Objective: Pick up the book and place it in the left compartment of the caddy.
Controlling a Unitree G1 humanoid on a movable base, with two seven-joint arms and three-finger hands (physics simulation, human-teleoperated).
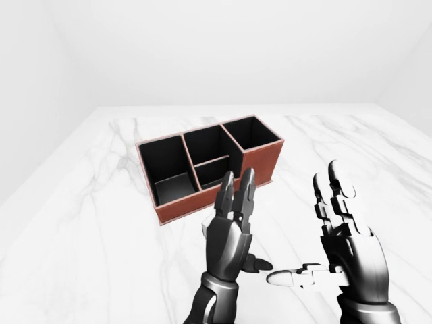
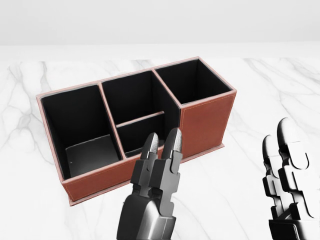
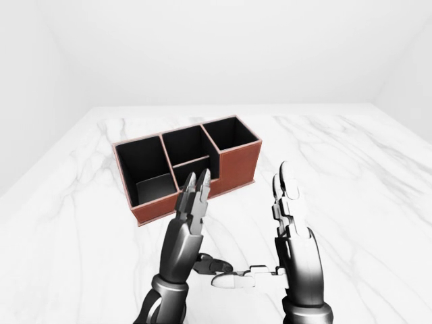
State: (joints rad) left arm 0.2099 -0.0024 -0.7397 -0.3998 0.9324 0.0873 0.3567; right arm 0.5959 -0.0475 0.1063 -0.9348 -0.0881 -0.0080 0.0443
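well, caddy (image 2: pixel 205 120) compartments look empty (dark inside); left hand (image 1: pixel 233 223) & right hand (image 1: pixel 341 223) fingers spread, holding nothing.

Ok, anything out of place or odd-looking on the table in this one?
Nothing damaged or spilled. The caddy stands upright but askew on the marble table, and all its compartments look empty. The book is almost wholly hidden behind the left hand; only a pale sliver shows. The right hand hangs open.

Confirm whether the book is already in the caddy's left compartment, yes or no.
No: in the head view the left compartment of the caddy holds only its dark floor, and neither open hand holds a book.
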